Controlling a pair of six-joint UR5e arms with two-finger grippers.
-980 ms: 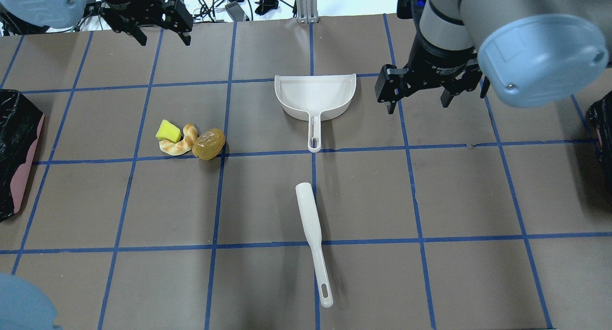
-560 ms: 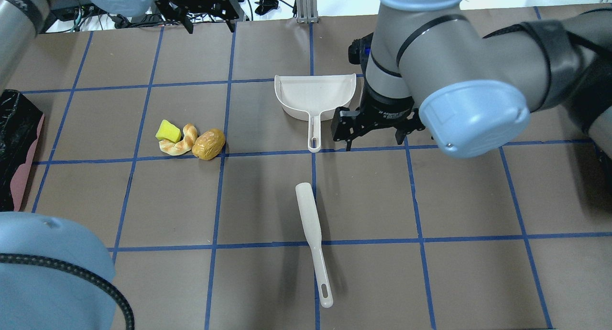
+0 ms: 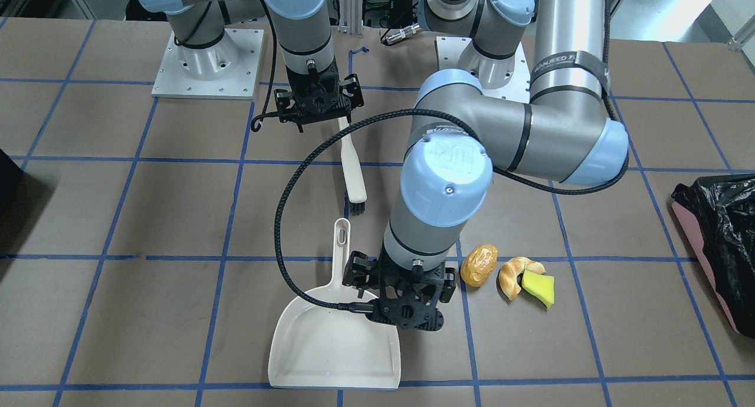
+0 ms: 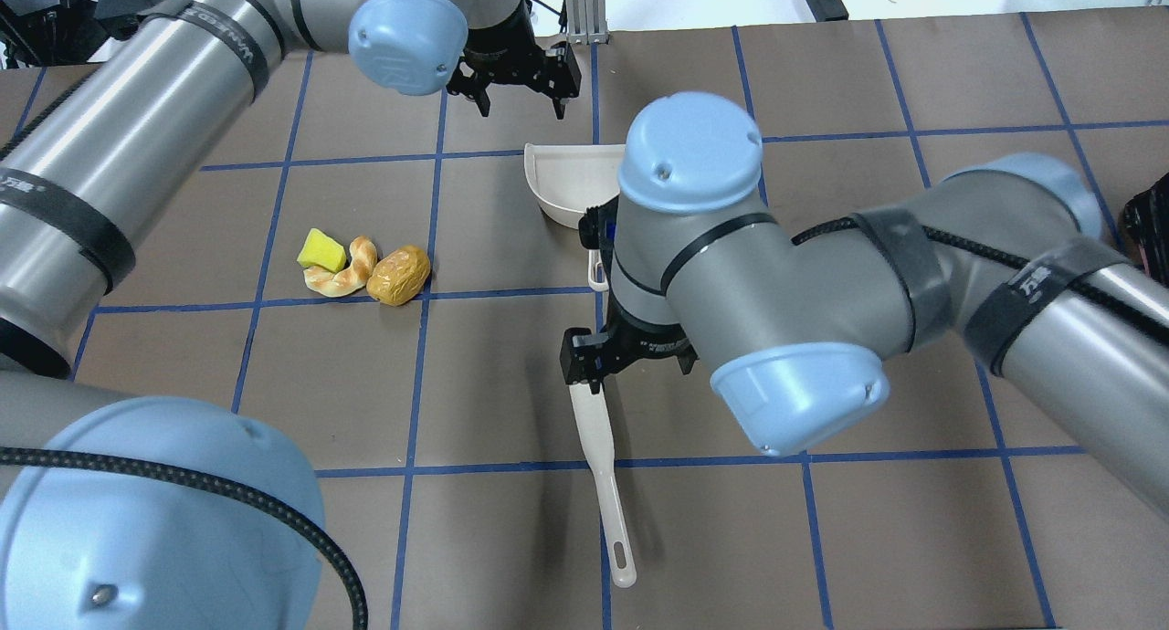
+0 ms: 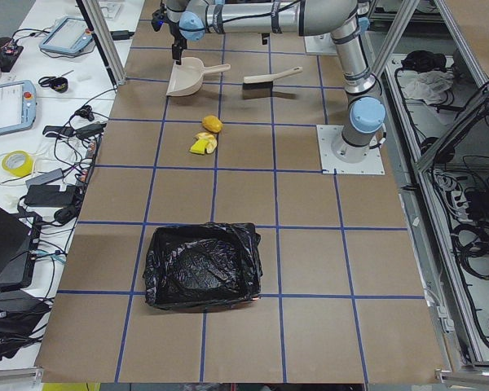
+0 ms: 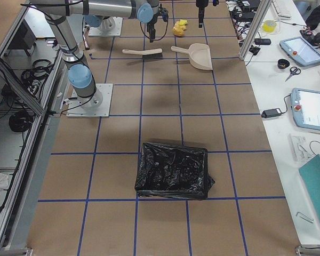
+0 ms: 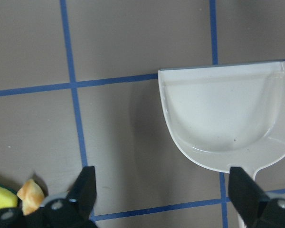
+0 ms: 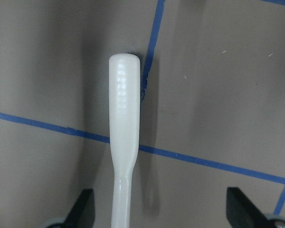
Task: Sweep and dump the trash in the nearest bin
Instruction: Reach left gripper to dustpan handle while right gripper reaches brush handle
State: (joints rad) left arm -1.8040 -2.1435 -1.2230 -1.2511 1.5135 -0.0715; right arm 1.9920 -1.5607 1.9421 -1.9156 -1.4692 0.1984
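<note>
The trash lies in a cluster: yellow-green sponge wedge (image 4: 321, 249), croissant piece (image 4: 347, 269) and amber lump (image 4: 399, 274), also in the front view (image 3: 479, 264). The pink-sided bin (image 3: 716, 218) with a black bag stands at the table end beyond the sponge. A white dustpan (image 4: 559, 181) and a white brush (image 4: 603, 466) lie mid-table. My left gripper (image 4: 520, 108) is open and empty, above the dustpan's mouth (image 7: 228, 118). My right gripper (image 4: 635, 374) is open above the brush (image 8: 123, 118), its fingers either side, not touching it.
A second black-lined bin (image 6: 173, 170) stands at the table's other end. The right arm's wrist covers most of the dustpan in the overhead view. Cables and devices lie beyond the far table edge. Blue tape lines grid the brown table (image 4: 274, 393).
My right gripper moved from beside the dustpan toward the robot, to above the brush. My left gripper moved right along the far edge to above the dustpan. Both stayed open; nothing on the table moved.
</note>
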